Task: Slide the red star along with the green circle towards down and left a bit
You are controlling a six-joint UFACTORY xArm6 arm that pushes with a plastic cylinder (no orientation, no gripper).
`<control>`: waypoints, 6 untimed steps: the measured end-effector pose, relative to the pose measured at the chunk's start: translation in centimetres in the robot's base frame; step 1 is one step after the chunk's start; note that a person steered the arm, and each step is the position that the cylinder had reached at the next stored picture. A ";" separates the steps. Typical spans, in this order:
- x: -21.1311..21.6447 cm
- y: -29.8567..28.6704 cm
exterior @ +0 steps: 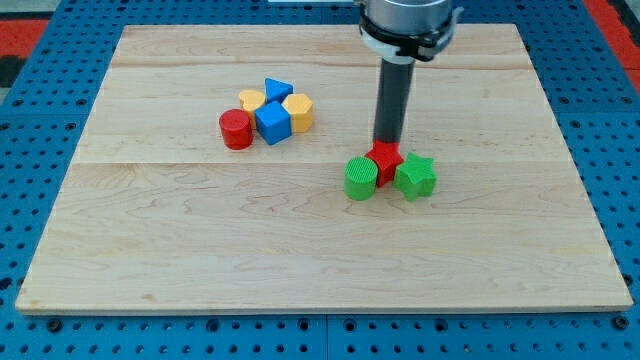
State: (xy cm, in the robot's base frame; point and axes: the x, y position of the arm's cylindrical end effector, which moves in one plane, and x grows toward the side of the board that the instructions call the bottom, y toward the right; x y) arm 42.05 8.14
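The red star (386,162) sits right of the board's middle, wedged between the green circle (361,178) on its left and a green star (415,175) on its right. All three touch. My tip (388,142) stands at the red star's upper edge, touching it from the view's top. The rod rises from there to the arm's end at the view's top.
A cluster lies up and left on the wooden board (300,250): a red cylinder (236,129), a blue cube (272,122), a blue triangle (277,90), a yellow block (251,100) and a yellow hexagon (299,112).
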 end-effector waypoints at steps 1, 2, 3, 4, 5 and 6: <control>3.1 0.3; 6.1 0.3; 8.0 1.9; 9.1 2.1; 9.1 -1.4; 7.6 -4.5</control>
